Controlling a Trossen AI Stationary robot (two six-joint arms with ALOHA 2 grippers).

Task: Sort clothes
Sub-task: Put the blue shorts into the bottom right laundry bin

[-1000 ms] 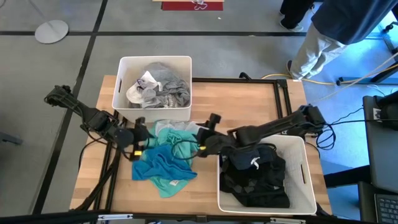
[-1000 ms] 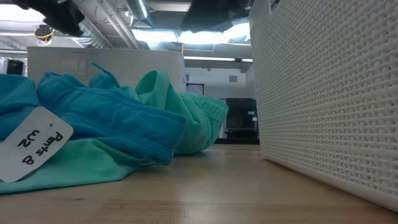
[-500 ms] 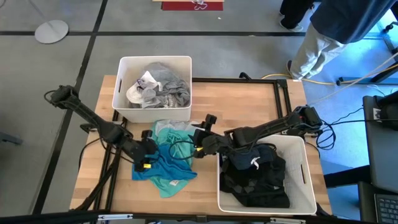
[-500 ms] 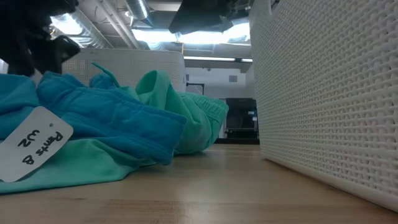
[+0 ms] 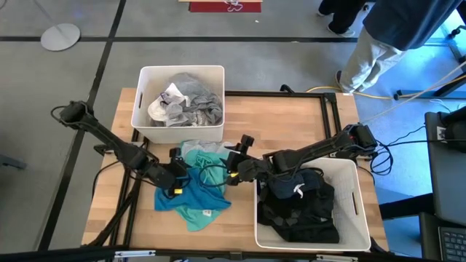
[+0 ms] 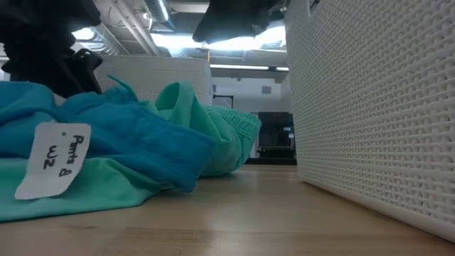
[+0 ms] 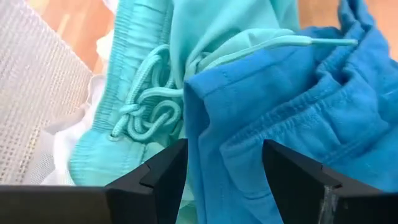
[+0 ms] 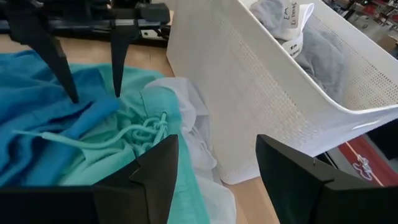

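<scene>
A teal garment with a paper tag lies crumpled on the table's near middle. It partly covers a mint green garment with a drawstring. White cloth lies beside them, against the far bin. My left gripper is open, its fingertips down in the teal cloth. My right gripper hangs open well above the mint garment's right side, with nothing between its fingers. My left gripper's open fingers press their tips into the teal garment's upper folds, and a ridge of the cloth stands between them. They slant down from the table's left. The garment lies slack on the table and on the mint one.
A white bin at the far middle holds grey and white clothes. A second white bin at the near right holds black clothes, and its mesh wall stands close beside the pile. A person stands beyond the table's far right corner.
My left gripper has come down and toward the table's right, onto the teal garment, staying open. The teal cloth's top has been pushed in under it, and the paper tag has swung from slanting to nearly upright.
</scene>
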